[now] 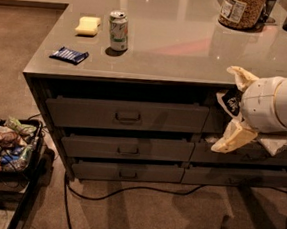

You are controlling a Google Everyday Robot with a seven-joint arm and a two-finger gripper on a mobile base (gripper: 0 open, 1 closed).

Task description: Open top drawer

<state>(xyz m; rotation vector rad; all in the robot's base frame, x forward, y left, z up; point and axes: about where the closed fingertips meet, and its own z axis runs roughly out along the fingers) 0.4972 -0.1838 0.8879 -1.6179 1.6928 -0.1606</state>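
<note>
**A:** Where is the top drawer?

**B:** Right under the countertop edge, at six o'clock from the soda can. Its metal pull sits at the centre of the front.

**A:** And the gripper?

**B:** At three o'clock from that pull and well apart from it, in front of the right-hand fronts. Its cream fingers are spread wide and hold nothing.

**A:** How will the drawer handle?

**B:** I'd judge it stiff and fairly heavy, a wide panel running on slides. The pull looks small, smooth and shallow, so it could slip. Take hold at the pull's middle and draw straight out toward six o'clock, or the wide front may skew and bind.

**A:** Counts?

**B:** Three wide drawers are stacked, with one pull each. On the counter there is one can, one yellow sponge at nine o'clock from it, one blue packet at eight o'clock, and one jar toward two o'clock. The arm hides part of the right-hand fronts, so I cannot count them.
</note>
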